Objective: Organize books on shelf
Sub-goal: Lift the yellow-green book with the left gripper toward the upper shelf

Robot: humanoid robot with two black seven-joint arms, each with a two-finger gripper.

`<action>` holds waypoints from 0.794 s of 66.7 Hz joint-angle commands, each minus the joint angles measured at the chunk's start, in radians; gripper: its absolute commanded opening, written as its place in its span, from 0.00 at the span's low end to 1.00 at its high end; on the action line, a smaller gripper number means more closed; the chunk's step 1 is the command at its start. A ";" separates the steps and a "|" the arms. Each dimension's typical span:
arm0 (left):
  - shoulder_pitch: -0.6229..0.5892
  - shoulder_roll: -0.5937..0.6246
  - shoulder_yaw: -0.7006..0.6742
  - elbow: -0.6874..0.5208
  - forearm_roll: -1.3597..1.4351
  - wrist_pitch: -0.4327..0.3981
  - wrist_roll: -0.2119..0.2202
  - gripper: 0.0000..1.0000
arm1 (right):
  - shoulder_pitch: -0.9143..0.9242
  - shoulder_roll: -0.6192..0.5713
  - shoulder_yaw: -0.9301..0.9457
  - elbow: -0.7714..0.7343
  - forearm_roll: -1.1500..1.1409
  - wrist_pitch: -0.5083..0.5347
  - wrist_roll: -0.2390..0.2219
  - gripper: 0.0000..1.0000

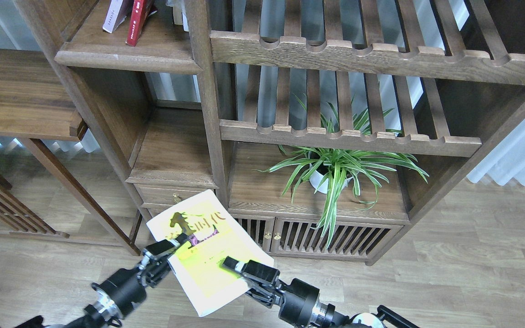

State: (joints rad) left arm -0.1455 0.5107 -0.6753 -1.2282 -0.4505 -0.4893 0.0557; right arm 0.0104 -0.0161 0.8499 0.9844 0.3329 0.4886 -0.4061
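Note:
The yellow-green book [205, 273] with orange-brown Chinese characters is held low in front of the bookcase, tilted, between both grippers. My left gripper [181, 240] is shut on its left edge. My right gripper [229, 263] is shut on its right side, with one finger lying on the cover. The shelf [126, 57], a solid dark-brown board with a rounded front edge, is at the upper left. The dark red book [138, 23] and the white-lavender book [115, 16] lean on it at the top of the view, cut off by the frame.
Slatted wooden racks [358, 52] fill the upper right. A spider plant in a white pot [331, 175] stands on a lower board. A brass-knobbed drawer [176, 197] is just behind the held book. A wooden table [16, 95] stands at left.

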 commanded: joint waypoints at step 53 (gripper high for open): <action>-0.454 0.796 -0.254 -0.151 -0.142 0.001 -0.027 0.00 | 0.043 -0.002 0.063 -0.020 0.005 0.000 0.000 0.99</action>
State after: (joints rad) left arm -0.4636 1.2426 -0.9625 -1.3813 -0.5551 -0.4885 0.0233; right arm 0.0535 -0.0202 0.9141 0.9637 0.3378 0.4888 -0.4065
